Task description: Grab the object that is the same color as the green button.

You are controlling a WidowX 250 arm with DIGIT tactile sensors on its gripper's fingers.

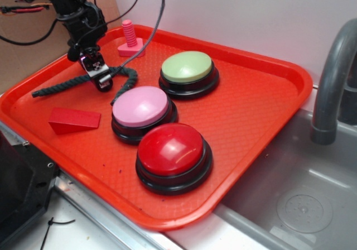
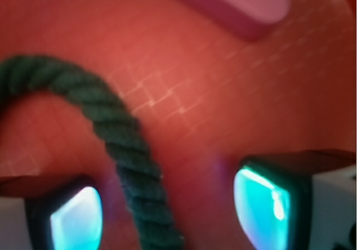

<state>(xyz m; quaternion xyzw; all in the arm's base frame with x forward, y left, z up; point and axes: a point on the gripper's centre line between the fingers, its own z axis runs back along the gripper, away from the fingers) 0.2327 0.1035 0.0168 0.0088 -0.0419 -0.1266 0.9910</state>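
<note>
Claw [image 1: 99, 74] open, pads either side of the dark green twisted rope piece [image 1: 67, 82] lying flat on the orange plastic tray [image 1: 256, 110] left of the pale green domed button [image 1: 187, 67], likely lined up to pinch mid-length; bare tray around, rim well clear.

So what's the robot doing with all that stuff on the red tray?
The black robot arm's gripper is lowered over the dark green twisted rope, which lies on the red plastic tray. In the wrist view the rope runs between the two open fingers, and nothing is pinched yet. The rope is darker than the pale green dome button, which sits untouched beside the pink dome button and the red dome button.
</note>
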